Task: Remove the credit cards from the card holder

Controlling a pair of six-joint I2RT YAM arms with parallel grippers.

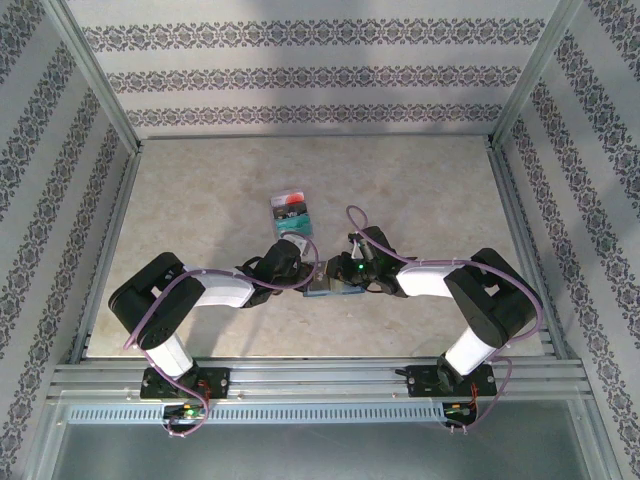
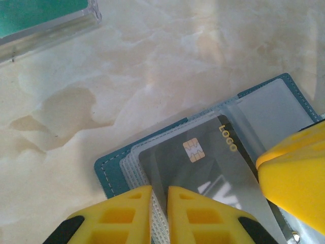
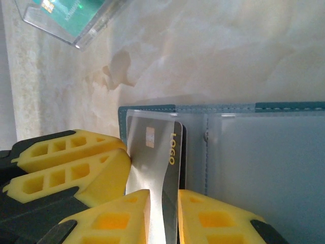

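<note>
The slate-blue card holder [image 1: 331, 290] lies open on the table between both grippers, its clear sleeves [image 3: 264, 162] spread flat. A dark grey credit card [image 2: 203, 162] with a gold chip and "LOGO" sticks partly out of a sleeve. My right gripper [image 3: 163, 195] is part open around this card's [image 3: 152, 152] near end. My left gripper [image 2: 160, 192] is shut on the edges of the stacked sleeves, at the corner of the blue cover [image 2: 109, 170]. The right gripper's yellow finger [image 2: 294, 173] shows at the edge of the left wrist view.
A teal-green card in a clear tray [image 2: 40, 20] lies farther back on the table [image 1: 200, 200], with a red and black card [image 1: 288, 203] beside it. Patterned walls and metal rails enclose the marbled table.
</note>
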